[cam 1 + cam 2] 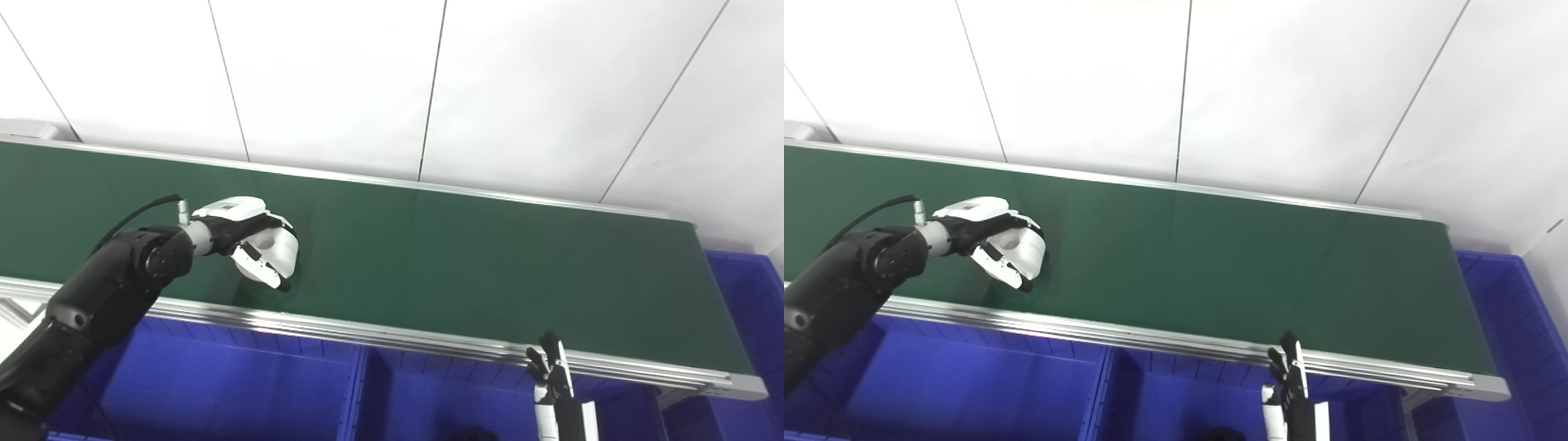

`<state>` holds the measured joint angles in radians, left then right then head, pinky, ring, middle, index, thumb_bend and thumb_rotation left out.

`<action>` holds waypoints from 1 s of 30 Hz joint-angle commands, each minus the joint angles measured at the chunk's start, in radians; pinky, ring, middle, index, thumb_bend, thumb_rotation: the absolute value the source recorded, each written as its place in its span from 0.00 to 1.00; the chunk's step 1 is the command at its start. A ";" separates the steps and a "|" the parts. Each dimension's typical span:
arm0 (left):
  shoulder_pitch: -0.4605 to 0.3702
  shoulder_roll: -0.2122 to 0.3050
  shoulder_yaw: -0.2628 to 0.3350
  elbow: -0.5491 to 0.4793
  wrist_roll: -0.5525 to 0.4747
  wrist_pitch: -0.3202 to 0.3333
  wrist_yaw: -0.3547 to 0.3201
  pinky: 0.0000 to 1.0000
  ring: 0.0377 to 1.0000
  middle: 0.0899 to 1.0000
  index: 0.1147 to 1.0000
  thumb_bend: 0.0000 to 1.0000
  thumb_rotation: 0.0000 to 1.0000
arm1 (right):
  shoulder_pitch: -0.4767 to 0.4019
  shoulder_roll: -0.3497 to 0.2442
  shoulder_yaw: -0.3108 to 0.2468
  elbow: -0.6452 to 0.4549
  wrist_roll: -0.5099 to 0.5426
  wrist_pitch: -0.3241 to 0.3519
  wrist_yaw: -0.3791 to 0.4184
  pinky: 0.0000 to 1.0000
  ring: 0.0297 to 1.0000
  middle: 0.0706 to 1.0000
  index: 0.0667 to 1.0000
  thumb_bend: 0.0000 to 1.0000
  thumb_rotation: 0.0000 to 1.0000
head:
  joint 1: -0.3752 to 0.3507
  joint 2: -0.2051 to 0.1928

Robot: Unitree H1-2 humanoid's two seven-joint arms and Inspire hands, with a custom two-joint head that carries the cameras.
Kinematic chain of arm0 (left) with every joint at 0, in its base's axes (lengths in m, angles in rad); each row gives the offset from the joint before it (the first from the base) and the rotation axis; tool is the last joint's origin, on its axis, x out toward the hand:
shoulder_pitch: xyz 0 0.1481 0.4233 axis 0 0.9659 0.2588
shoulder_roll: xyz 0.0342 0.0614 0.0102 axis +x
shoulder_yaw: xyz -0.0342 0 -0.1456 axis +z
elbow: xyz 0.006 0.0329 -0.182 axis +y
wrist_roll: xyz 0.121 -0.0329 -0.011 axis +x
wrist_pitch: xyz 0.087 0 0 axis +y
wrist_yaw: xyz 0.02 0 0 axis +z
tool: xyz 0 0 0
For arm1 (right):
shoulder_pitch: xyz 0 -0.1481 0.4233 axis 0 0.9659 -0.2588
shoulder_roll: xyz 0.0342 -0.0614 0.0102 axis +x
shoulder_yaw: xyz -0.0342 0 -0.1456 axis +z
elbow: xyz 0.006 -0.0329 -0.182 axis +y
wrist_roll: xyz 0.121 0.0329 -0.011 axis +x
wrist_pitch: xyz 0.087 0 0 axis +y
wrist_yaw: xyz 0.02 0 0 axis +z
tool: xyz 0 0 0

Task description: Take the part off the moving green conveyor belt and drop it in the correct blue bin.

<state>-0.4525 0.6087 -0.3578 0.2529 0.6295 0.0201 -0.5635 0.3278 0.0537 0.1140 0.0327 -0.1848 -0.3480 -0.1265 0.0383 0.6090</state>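
The green conveyor belt (465, 257) runs across the view from left to right. My left hand (245, 236) reaches over its near left part, fingers curled around a white rounded part (280, 246) with a round hollow in it; the part sits at or just above the belt surface. My right hand (551, 370) stands below the belt's near rail, fingers pointing up and apart, holding nothing. The same part (1028, 250) and right hand (1287, 370) show in the right eye view.
Blue bins lie below the belt's near rail: one at the left (214, 380), one in the middle (429, 398). Another blue bin (750, 306) sits past the belt's right end. A white panelled wall stands behind the belt.
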 commanded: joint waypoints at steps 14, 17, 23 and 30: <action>0.051 -0.114 0.065 0.096 0.165 -0.224 0.675 0.34 0.37 0.40 0.45 0.52 0.00 | 0.006 0.014 0.005 -0.039 -0.005 0.000 0.002 0.88 0.90 0.96 0.97 0.67 1.00 | -0.009 0.007; 0.049 -0.106 0.057 0.069 0.170 -0.222 0.638 0.33 0.36 0.40 0.45 0.52 0.00 | 0.006 0.014 0.004 -0.038 -0.012 -0.004 -0.001 0.87 0.90 0.96 0.97 0.66 1.00 | -0.010 0.007; 0.052 -0.086 0.049 -0.019 0.174 -0.183 0.530 0.31 0.35 0.38 0.45 0.52 0.00 | 0.009 0.015 0.005 -0.044 -0.015 0.002 0.000 0.87 0.89 0.96 0.97 0.64 1.00 | -0.008 0.011; 0.075 -0.058 0.080 -0.177 0.160 -0.139 0.408 0.26 0.32 0.37 0.45 0.52 0.00 | 0.013 0.017 0.006 -0.054 -0.018 0.008 0.001 0.86 0.89 0.95 0.97 0.65 1.00 | -0.010 0.026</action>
<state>-0.3590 0.5111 -0.3032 0.1464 0.8082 -0.1374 -0.1297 0.3396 0.0598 0.1154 0.0223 -0.1901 -0.3431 -0.1267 0.0276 0.6350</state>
